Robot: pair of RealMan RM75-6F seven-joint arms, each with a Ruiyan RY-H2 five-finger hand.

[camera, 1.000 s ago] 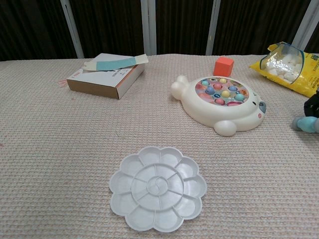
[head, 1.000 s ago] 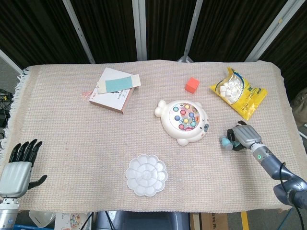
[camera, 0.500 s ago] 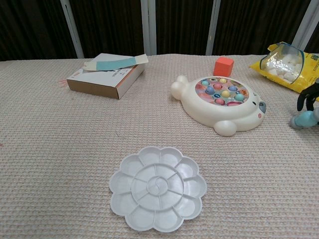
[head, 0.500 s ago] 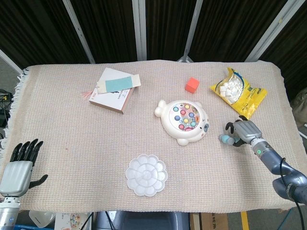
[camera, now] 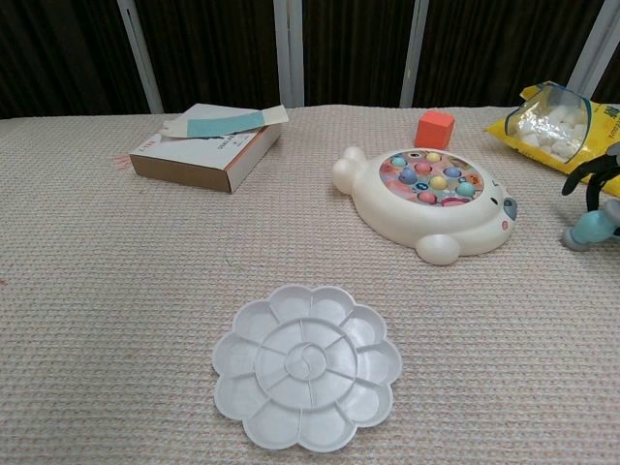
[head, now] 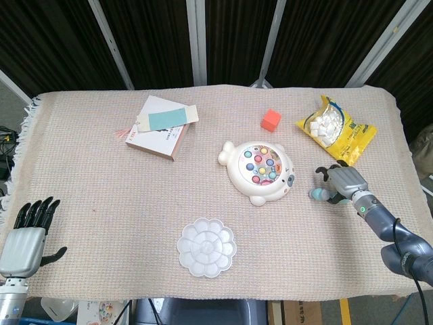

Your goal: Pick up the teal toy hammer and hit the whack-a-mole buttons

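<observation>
Teal and grey, the toy hammer (head: pixel 318 196) sits at the right side of the worktop (head: pixel 101 196), its rounded head just touching the woven beige cloth, its handle running up into the right robot hand (head: pixel 343 182), whose dark fingers (camera: pixel 584 174) curl over the top and grip it. Just to its left, apart from it, lies the whack-a-mole toy (head: pixel 259 170), a cream animal-shaped body with a round face of pastel buttons in pink, blue, yellow and orange. Behind the hammer rests a yellow bag (head: pixel 336 131) with a clear window showing white cubes; its printing is too small to read. An orange cube (head: pixel 270 120) stands behind the toy. Far left, a white box (head: pixel 160 131) carries a teal strip, and red lettering on its side cannot be made out. A white flower-shaped palette (head: pixel 206 246) lies near the front edge, with wide bare cloth around it. The left robot hand (head: pixel 27 235) hovers off the front left corner, fingers apart, holding nothing.
</observation>
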